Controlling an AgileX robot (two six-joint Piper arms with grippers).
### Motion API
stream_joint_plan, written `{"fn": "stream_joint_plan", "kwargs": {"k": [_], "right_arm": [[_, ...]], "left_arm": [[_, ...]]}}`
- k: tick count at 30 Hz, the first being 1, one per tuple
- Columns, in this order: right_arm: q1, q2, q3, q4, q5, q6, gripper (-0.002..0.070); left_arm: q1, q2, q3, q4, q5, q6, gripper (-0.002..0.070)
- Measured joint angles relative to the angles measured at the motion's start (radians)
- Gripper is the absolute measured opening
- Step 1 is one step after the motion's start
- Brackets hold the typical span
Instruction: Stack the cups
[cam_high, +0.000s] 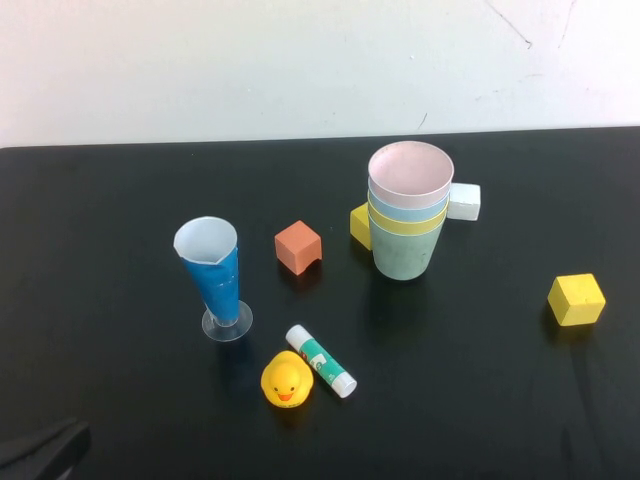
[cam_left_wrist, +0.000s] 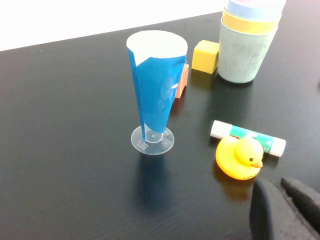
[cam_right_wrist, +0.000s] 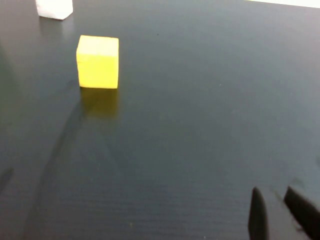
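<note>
The four cups stand nested in one upright stack at the table's middle right: the green cup at the bottom, then the yellow cup, the light blue cup and the pink cup on top. The left wrist view shows the green cup and the yellow cup's rim. My left gripper sits at the near left corner, shut and empty, far from the stack. My right gripper is out of the high view, shut and empty, low over bare table.
A tall blue conical cup stands left of centre. An orange block, a small yellow block and a white block flank the stack. A yellow cube lies right. A glue stick and rubber duck lie near.
</note>
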Motion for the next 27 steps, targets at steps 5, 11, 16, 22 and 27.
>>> {"fn": "stream_joint_plan", "kwargs": {"k": [5, 11, 16, 22, 27], "right_arm": [[0.0, 0.0, 0.0, 0.0, 0.0, 0.0, 0.0064], [0.0, 0.0, 0.0, 0.0, 0.0, 0.0, 0.0064], [0.0, 0.0, 0.0, -0.001, 0.0, 0.0, 0.0064], [0.0, 0.0, 0.0, -0.001, 0.0, 0.0, 0.0064], [0.0, 0.0, 0.0, -0.001, 0.0, 0.0, 0.0064]], "left_arm": [[0.0, 0.0, 0.0, 0.0, 0.0, 0.0, -0.0001], [0.0, 0.0, 0.0, 0.0, 0.0, 0.0, -0.0001], [0.0, -0.013, 0.033, 0.006, -0.036, 0.0, -0.0001], [0.058, -0.02, 0.193, 0.014, -0.158, 0.0, -0.0001], [0.201, -0.045, 0.315, 0.024, -0.183, -0.016, -0.0001]]}}
